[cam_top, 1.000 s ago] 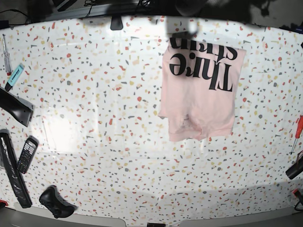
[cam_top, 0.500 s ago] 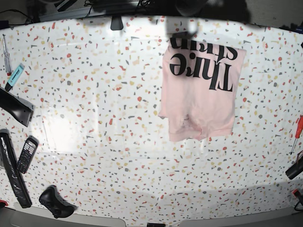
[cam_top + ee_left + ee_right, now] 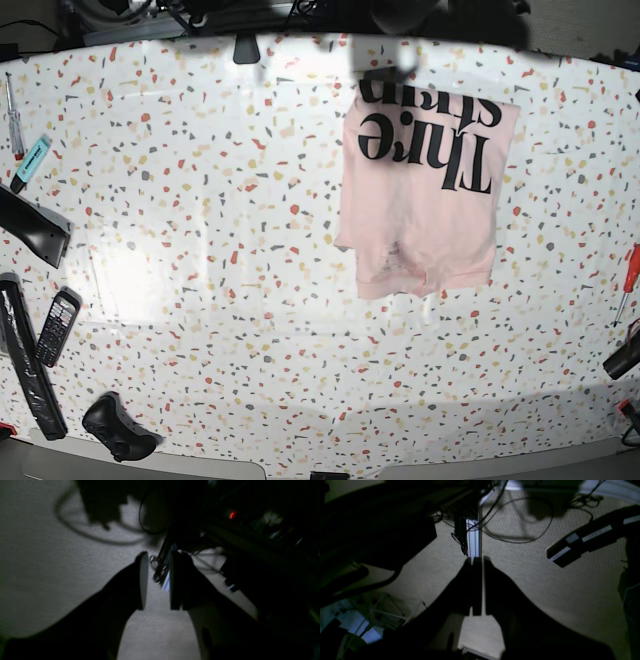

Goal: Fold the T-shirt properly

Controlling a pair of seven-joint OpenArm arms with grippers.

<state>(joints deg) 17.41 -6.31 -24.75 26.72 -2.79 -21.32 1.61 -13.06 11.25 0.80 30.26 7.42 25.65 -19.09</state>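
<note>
Both grippers hang off the table (image 3: 200, 300) over carpet: left gripper (image 3: 157, 580) parted and empty, right gripper (image 3: 477, 586) pinched closed on nothing. At two o'clock lies the T-shirt (image 3: 425, 200), a folded rectangle, lettering up. Folding looks finished; next, probably only retreat.

Lab or workshop, terrazzo-patterned worktable (image 3: 200, 200), screwdrivers (image 3: 627, 283) at edges, cables (image 3: 510, 540) over carpet (image 3: 37, 580)
</note>
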